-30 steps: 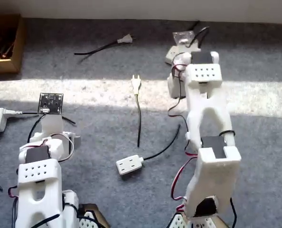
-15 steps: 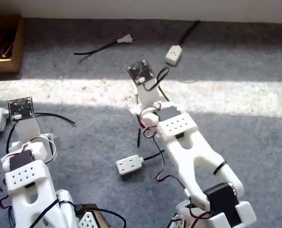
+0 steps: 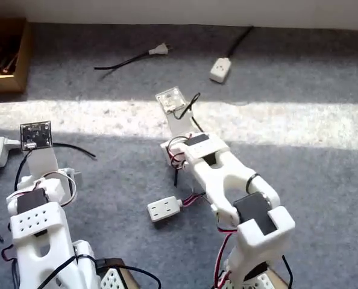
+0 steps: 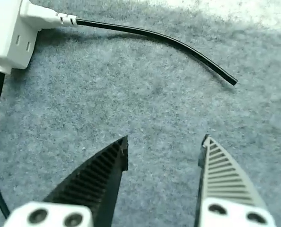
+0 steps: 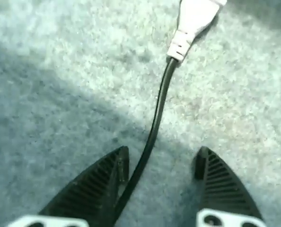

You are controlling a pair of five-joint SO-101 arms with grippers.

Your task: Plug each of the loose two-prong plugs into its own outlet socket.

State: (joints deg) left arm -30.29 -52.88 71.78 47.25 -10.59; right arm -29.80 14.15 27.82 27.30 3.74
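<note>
My left pincer point(image 4: 164, 144): fingers apart, gripping nothing, over grey felt-like carpet point(image 4: 145, 99). My right pincer point(image 5: 162, 156): fingers apart too, straddling a thin black cable point(image 5: 153, 125) that runs just beside one finger. Cannot tell if it touches.

Nearest on the carpet is a white rectangular plastic outlet block point(image 3: 164, 209), just beside my right arm point(image 3: 227, 174), with its black lead going under that arm.

At the left border is a second white plastic outlet block point(image 4: 8, 38), near my left pincer but apart from it. A white plug point(image 4: 41, 16) sits seated in it, and that plug's black cord point(image 4: 152, 35) ends in a cut tip on the carpet.

Ahead of my right pincer the thin black cable ends at a white moulded two-prong plug point(image 5: 197, 13), lying flat in the sunlit band point(image 3: 311, 123). Its prongs are cut off by the frame.

Farther out is a white two-prong plug with short black cord point(image 3: 160, 49), loose, well apart from both pincers. Right of it is a third white outlet block point(image 3: 220, 70), its lead running to the far edge.

Count: outlet blocks 3; plugs 3, one seated and two loose; arms 2.

Edges: a pale wall strip point(image 3: 179, 11) bounds the carpet on the far side, and a brown wooden box point(image 3: 7, 60) sits in the far left corner.

Room: plain carpet runs from my right arm out to the right border.
</note>
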